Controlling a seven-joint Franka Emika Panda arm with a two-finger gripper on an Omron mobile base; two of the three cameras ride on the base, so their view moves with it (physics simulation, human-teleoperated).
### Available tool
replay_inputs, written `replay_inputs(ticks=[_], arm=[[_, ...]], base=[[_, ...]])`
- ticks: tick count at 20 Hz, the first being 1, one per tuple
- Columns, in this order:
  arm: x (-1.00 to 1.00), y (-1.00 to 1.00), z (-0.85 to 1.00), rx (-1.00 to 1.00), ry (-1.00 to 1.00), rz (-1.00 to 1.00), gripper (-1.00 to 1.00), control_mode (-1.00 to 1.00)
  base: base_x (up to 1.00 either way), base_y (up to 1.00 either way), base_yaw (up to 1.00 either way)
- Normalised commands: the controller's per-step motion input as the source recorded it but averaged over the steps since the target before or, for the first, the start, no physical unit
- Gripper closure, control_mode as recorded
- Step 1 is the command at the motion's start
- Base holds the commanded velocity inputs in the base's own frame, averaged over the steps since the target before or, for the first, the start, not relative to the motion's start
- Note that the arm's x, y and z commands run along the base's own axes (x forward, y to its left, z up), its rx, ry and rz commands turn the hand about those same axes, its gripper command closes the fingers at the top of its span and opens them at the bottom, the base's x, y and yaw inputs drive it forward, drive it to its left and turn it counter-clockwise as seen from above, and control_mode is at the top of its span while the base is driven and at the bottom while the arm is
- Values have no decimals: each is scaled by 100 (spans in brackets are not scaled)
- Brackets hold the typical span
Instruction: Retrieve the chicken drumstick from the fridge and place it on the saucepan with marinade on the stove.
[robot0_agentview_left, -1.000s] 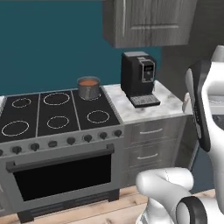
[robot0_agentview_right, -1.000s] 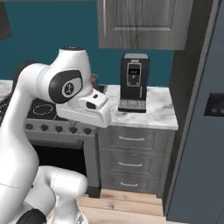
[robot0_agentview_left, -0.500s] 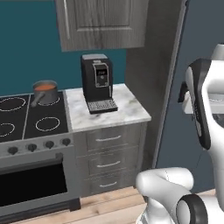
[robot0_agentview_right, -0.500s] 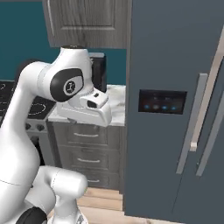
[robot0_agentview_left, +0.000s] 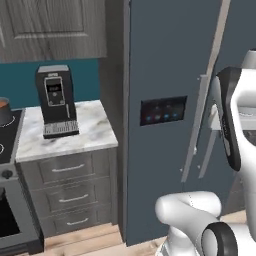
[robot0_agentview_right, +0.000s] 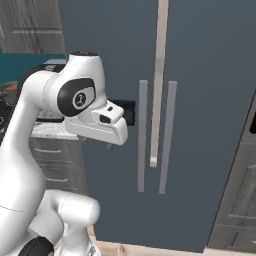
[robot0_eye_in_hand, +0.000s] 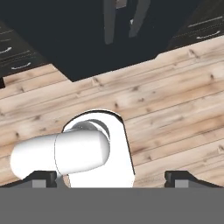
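Before the shut fridge (robot0_agentview_left: 165, 65), fingers (robot0_eye_in_hand: 43, 178) spread wide; saucepan (robot0_agentview_left: 4, 111) contents unclear.

No word, brand or number can be read. The tall slate blue-grey fridge (robot0_agentview_left: 165, 75) carries a dark control panel (robot0_agentview_left: 163, 110) with small blue lights; the black coffee machine (robot0_agentview_left: 56, 100) shows a blurred display.

The arm (robot0_agentview_right: 45, 130) is glossy white with rounded, chunky links. At the upper left of the right base view, one joint has a dark oval cap with a small white logo; a black-ringed joint sits bottom left.
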Motion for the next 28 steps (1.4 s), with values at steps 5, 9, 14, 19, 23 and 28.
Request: replay_inputs(ticks=[5, 9, 14, 19, 23, 28], arm=[[0, 0, 0, 0, 0, 0, -100, 100], [0, 0, 0, 0, 0, 0, -100, 100], [0, 0, 0, 0, 0, 0, -100, 100], [0, 0, 0, 0, 0, 0, -100, 100], [0, 0, 0, 0, 0, 0, -100, 100], [0, 0, -1, 0, 0, 0, -100, -100]], base=[[7, -88, 0], [24, -40, 11], [8, -3, 20], [-26, 3, 8], [-36, 27, 0], [-22, 10, 0]])
